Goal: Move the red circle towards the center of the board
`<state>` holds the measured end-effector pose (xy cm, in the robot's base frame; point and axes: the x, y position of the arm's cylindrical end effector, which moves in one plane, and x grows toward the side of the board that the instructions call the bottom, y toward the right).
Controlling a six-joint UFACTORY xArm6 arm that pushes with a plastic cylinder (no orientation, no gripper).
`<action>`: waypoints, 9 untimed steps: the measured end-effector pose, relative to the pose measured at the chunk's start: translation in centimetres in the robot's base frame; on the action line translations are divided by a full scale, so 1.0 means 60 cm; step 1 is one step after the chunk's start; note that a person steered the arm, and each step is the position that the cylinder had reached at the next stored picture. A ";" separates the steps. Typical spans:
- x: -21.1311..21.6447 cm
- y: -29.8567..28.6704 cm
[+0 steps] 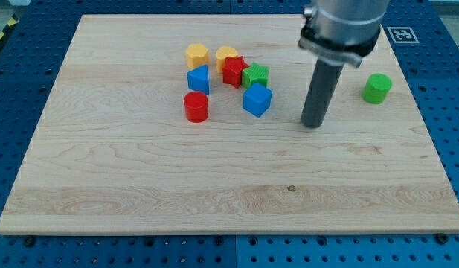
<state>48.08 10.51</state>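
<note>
Sitting well left of our tool's tip point(312, 124), the red circle point(196, 107) rests untouched on the desk point(214, 186); tool's grasping nothing.

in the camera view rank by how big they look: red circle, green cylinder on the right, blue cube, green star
1. blue cube
2. red circle and green cylinder: look about alike, so no ranking between them.
3. green star, partly hidden behind the blue cube, so its place is unsure.
</note>
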 end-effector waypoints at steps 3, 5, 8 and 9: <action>0.038 -0.292; 0.004 -0.323; -0.037 -0.269; -0.077 -0.228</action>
<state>43.48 -3.17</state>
